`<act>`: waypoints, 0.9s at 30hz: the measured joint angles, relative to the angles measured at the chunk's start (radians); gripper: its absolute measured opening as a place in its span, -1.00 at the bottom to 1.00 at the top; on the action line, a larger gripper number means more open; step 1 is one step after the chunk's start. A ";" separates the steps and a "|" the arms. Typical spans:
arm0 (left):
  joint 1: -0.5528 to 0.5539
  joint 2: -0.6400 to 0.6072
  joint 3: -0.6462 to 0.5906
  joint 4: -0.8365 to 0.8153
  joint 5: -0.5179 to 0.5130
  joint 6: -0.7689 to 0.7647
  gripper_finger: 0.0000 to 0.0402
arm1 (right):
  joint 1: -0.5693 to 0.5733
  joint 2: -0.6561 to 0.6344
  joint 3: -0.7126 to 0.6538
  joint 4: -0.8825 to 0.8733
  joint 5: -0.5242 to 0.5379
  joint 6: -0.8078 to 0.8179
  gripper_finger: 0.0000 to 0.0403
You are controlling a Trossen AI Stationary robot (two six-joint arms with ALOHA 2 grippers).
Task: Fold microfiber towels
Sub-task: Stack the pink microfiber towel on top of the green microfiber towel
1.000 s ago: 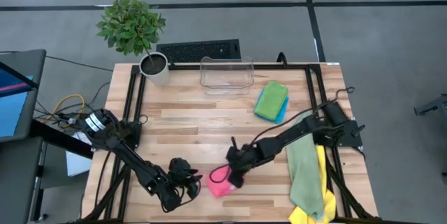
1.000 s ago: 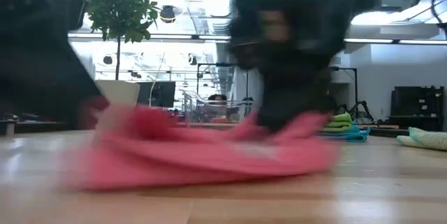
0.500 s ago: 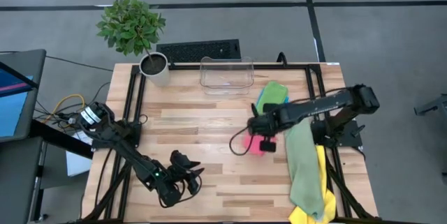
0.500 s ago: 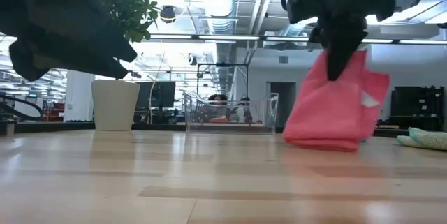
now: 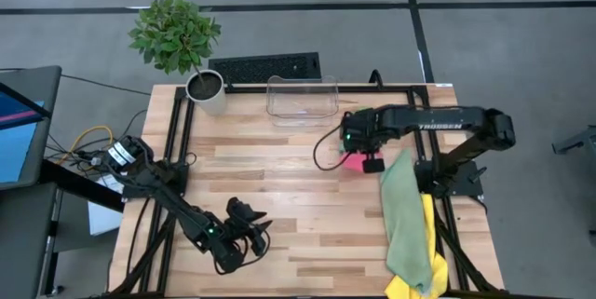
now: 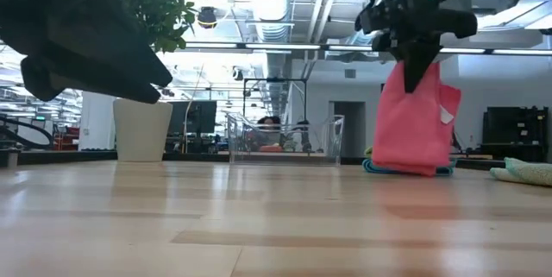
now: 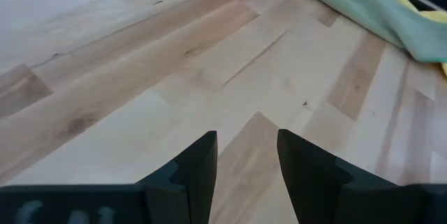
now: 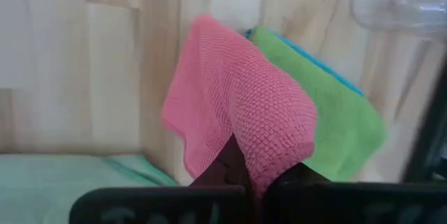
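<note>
My right gripper (image 5: 360, 156) is shut on the pink towel (image 6: 414, 122) and holds it over the folded green towel (image 8: 335, 119), which lies on the blue towel (image 8: 311, 56) at the far right. The high view shows only a bit of pink (image 5: 352, 161). The pale sage towel (image 5: 405, 220) lies spread along the right edge, partly over the yellow towel (image 5: 414, 285) at the near right corner. My left gripper (image 7: 248, 161) is open and empty above bare wood near the front edge (image 5: 247, 236). My right gripper pinches the pink towel's bunched top (image 8: 269, 151) between its two fingers, which point down from above. The towel hangs below the fingers in several layers, slack. Its lower end (image 6: 412, 166) reaches down to the green and blue stack; whether it rests there I cannot tell.
A clear plastic bin (image 5: 301, 99) stands at the far edge, with a potted plant (image 5: 203, 89) to its left and a keyboard (image 5: 265, 66) behind it. Bare wood (image 5: 279, 178) lies between the two arms.
My right gripper has lifted the pink towel off the table near the front middle and carried it up and toward the far right, over the green and blue stack. The towel, first lying flat, now hangs below the fingers. My left gripper has stayed near the front edge.
</note>
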 joint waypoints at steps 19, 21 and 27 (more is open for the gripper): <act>0.084 0.000 0.000 -0.026 0.082 0.014 -0.29 | -0.403 0.001 0.000 0.034 -0.178 -0.323 -0.89; 0.089 0.000 0.000 -0.027 0.087 0.016 -0.29 | -0.434 0.001 0.001 0.062 -0.185 -0.340 -0.89; 0.102 0.000 0.000 -0.033 0.090 0.017 -0.29 | -0.476 0.019 0.002 0.086 -0.206 -0.374 -0.89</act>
